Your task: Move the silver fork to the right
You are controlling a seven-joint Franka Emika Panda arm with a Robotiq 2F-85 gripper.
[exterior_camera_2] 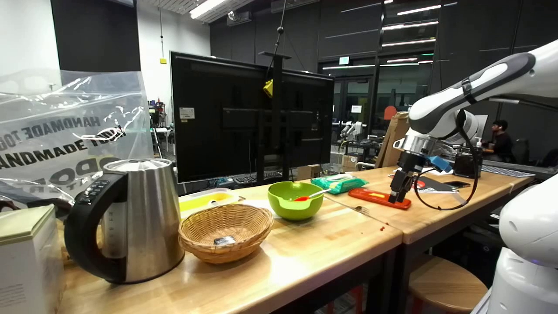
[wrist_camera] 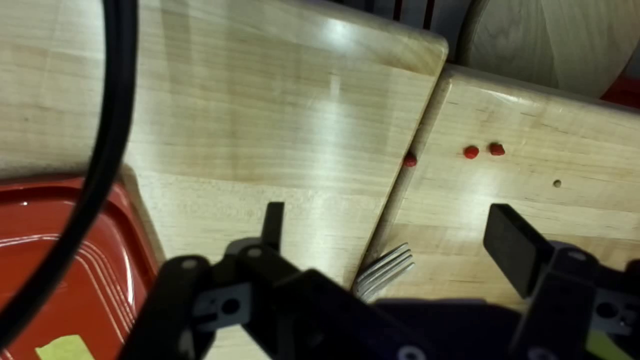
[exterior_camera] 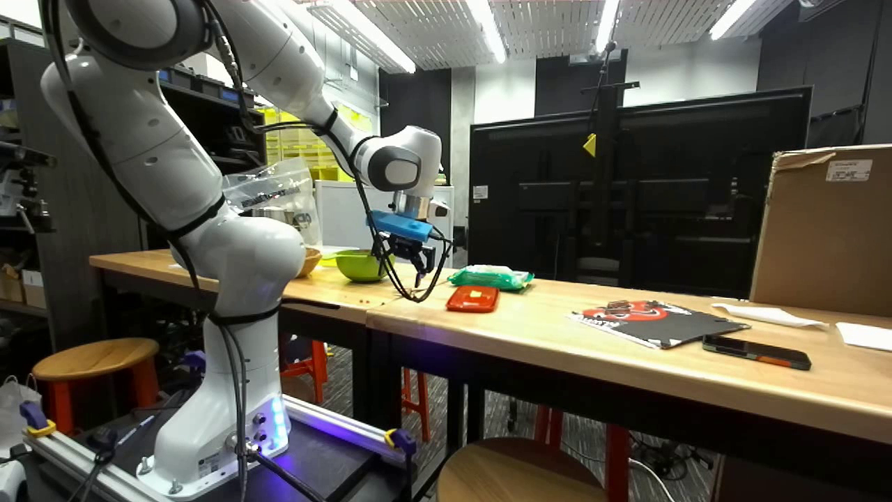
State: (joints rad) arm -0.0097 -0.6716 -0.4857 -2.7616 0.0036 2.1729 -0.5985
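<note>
Silver fork (wrist_camera: pixel 384 272), on wooden table (wrist_camera: pixel 240 125), below spread end effector (wrist_camera: pixel 392 231)

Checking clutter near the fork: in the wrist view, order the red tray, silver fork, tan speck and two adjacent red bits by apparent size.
Largest first:
Red tray, partly out of view
Silver fork, only the tined end showing
Two adjacent red bits, too alike to rank
Tan speck
</note>
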